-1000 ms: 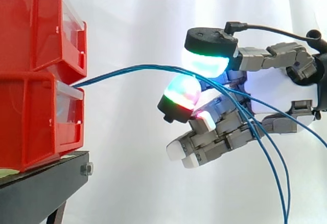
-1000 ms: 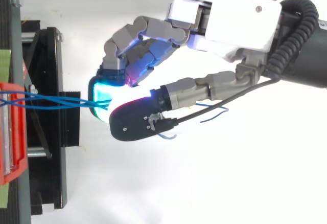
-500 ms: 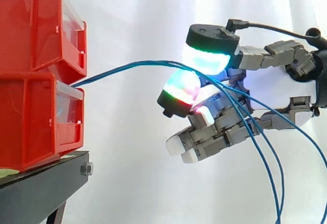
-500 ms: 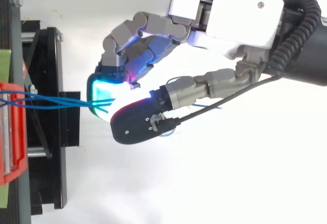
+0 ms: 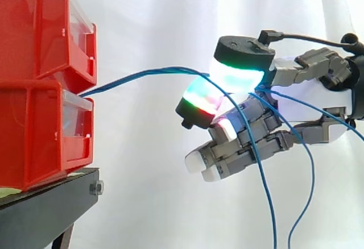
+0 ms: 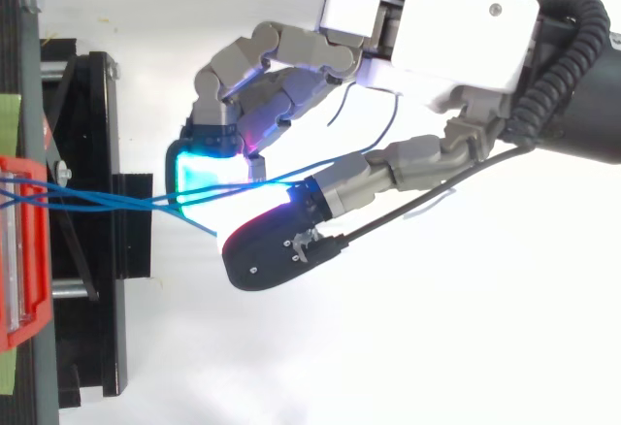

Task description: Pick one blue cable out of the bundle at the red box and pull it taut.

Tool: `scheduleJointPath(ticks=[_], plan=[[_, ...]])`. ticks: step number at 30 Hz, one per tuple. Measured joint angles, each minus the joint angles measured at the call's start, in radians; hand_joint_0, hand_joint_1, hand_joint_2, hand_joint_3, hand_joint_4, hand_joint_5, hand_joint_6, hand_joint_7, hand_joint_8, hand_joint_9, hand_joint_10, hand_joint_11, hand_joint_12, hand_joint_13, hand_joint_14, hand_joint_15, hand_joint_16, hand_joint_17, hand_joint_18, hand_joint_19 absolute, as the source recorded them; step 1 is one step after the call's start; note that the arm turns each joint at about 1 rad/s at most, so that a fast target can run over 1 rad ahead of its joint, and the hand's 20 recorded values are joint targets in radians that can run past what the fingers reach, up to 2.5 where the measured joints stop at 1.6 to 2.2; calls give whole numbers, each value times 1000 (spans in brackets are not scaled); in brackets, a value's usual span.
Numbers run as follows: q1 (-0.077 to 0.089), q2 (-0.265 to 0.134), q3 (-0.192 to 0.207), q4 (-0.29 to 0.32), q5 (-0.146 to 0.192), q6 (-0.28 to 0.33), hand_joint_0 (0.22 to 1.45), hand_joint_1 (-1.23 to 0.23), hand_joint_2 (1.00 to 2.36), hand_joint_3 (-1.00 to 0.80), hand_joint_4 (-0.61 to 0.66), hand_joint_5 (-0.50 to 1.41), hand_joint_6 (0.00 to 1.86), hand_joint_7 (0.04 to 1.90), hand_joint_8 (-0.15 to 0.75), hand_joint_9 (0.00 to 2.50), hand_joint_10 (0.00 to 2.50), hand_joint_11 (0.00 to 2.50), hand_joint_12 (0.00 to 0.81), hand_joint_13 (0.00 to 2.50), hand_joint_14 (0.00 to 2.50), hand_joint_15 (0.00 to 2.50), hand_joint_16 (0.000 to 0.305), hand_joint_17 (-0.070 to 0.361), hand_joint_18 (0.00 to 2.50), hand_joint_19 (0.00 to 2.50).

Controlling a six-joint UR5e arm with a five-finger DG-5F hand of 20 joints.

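Thin blue cables [image 5: 136,77] leave the lower red bin [image 5: 34,135] and arc rightward in a slack curve to my hand [image 5: 307,98]. The hand hovers right of the bins with fingers curled. The glowing thumb pad [image 5: 239,75] sits over a glowing fingertip pad [image 5: 200,98], and a blue cable passes between them. Another strand [image 5: 267,192] drapes across the front of the curled fingers and hangs down. From above, the cables [image 6: 97,197] run from the bin [image 6: 15,250] to the cyan fingertip [image 6: 194,168] beside the thumb [image 6: 272,250].
Two red bins are stacked at the left on a black stand [image 5: 40,209], the upper bin [image 5: 40,27] jutting out over the lower one. A white curtain hangs behind. Loose cable ends [image 6: 388,114] curl near the palm in the top view.
The thumb has shifted back toward the palm and slightly down. The trailing strands have swung, and one now hangs down across the front of the fingers.
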Motion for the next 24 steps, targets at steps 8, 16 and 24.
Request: scheduleJointPath(ticks=[8, 16, 24], plan=[[0, 0, 0, 0, 0, 0, 533, -764, 1000, -500, 132, -225, 938, 849, 321, 787, 10, 1020, 408, 530, 10, 316, 60, 136, 431, 94], [0, -1, -1, -2, 1, 1, 566, -604, 1000, -495, 120, -219, 914, 839, 325, 789, 11, 1017, 405, 514, 12, 327, 59, 133, 397, 129], [0, 0, -1, -6, 1, 2, 592, -602, 1014, -286, 105, -215, 923, 888, 323, 792, 11, 1022, 401, 515, 10, 330, 58, 130, 389, 138]])
